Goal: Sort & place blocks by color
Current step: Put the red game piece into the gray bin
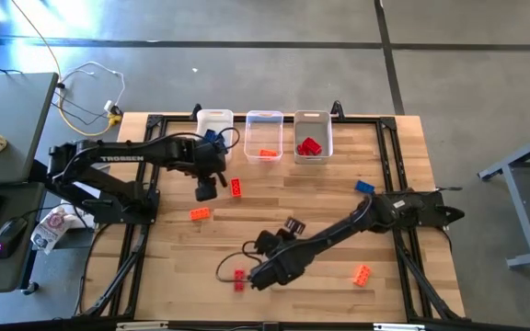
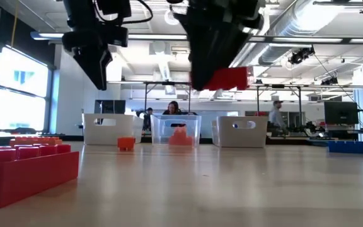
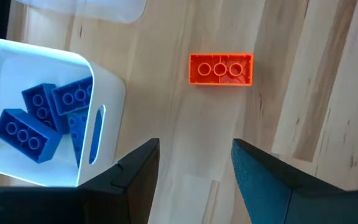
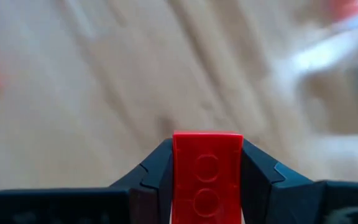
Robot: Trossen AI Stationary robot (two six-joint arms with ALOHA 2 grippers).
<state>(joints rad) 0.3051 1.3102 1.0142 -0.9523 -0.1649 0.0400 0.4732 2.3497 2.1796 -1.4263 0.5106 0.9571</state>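
My right gripper [image 1: 260, 273] hovers over the table's near middle, shut on a red studded block [image 4: 207, 168] that also shows in the low view [image 2: 230, 78]. My left gripper [image 3: 194, 174] is open and hangs above bare table beside the left white bin [image 3: 107, 93], which holds several blue blocks [image 3: 30, 127]. An orange block [image 3: 221, 68] lies flat on the table just beyond its fingers. Loose on the table lie another red block [image 1: 239, 279], two more orange ones [image 1: 200, 213] [image 1: 362, 274] and a blue one [image 1: 364, 187]. My right gripper pinches the red block by two opposite side faces [image 4: 178, 171], one finger on each side, its hollow underside turned toward the wrist camera. The fingers come at it from above. The low view shows the block lifted clear of the table.
Three bins stand in a row at the far edge: the left white one [image 1: 214, 122] with blue blocks, the middle clear one [image 1: 263, 138] with orange, the right one [image 1: 312, 138] with red. A red block [image 2: 27, 167] lies close to the low camera. People move in the room behind.
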